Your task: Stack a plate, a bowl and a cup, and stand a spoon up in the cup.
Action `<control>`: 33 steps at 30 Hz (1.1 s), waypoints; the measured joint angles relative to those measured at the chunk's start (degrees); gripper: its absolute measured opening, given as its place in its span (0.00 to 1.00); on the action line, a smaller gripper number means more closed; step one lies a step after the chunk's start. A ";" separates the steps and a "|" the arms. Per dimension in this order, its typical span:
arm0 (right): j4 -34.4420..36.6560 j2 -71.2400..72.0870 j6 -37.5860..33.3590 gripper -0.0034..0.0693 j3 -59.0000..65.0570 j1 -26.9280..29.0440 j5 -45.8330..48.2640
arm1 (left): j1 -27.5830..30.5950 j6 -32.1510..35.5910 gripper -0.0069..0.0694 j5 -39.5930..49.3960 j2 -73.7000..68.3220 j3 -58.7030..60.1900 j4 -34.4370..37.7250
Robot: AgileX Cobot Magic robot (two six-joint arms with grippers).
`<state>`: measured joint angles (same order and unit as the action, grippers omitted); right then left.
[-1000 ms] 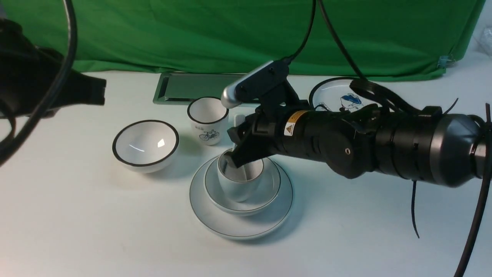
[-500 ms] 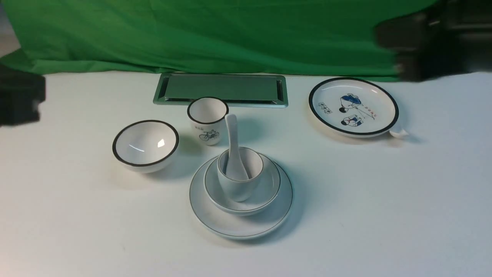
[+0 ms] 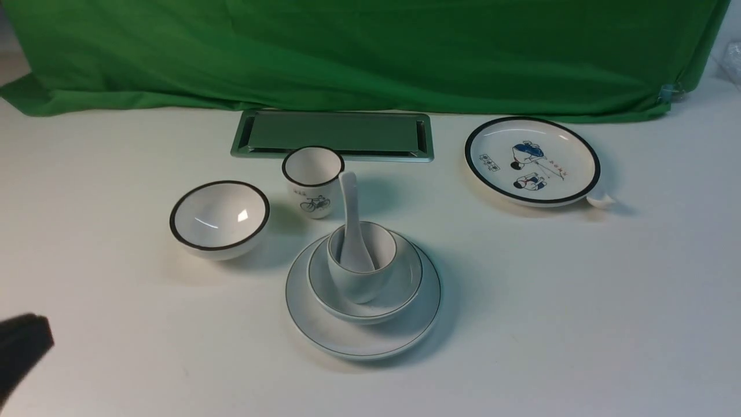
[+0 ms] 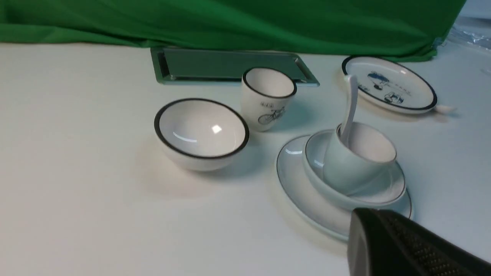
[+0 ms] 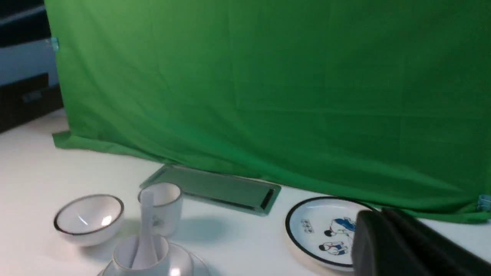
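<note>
The plain white plate [image 3: 359, 341] lies at the table's middle front. The white bowl [image 3: 402, 289] sits on it, and the small white cup [image 3: 360, 286] stands in the bowl. The white spoon [image 3: 349, 200] stands in the cup, scoop down, handle leaning up toward the back. The stack also shows in the left wrist view [image 4: 307, 188] and the right wrist view [image 5: 142, 253]. My left gripper [image 4: 368, 224] is shut and empty, high over the table at the front left, apart from the stack; a dark part of it shows in the front view [image 3: 20, 350]. My right gripper [image 5: 374, 228] is shut and empty, out of the front view.
A black-rimmed bowl [image 3: 219, 219] stands left of the stack. A bicycle cup [image 3: 312, 179] stands behind it. A cartoon plate [image 3: 531, 161] lies back right with a small white piece [image 3: 601, 200] beside it. A green metal tray [image 3: 333, 134] lies before the green cloth.
My right gripper was at the cup with the spoon; it let go and drew back up and right out of the front view. The left arm dropped to the lower left.
</note>
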<state>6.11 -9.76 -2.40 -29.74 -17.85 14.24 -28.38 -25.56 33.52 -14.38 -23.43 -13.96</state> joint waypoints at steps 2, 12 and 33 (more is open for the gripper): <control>0.00 4.45 0.39 0.09 2.98 0.00 -2.51 | 0.00 0.00 0.09 -1.95 0.90 2.97 0.00; -0.05 7.37 0.33 0.26 3.83 0.00 -3.39 | 0.00 0.00 0.09 -3.87 1.08 3.94 0.05; -0.05 7.37 0.33 0.37 3.87 0.00 -3.57 | 12.45 19.23 0.09 -12.42 9.87 9.37 11.31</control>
<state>6.06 -2.40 -2.07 -25.87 -17.85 10.67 -15.93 -6.33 21.09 -4.51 -14.06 -2.65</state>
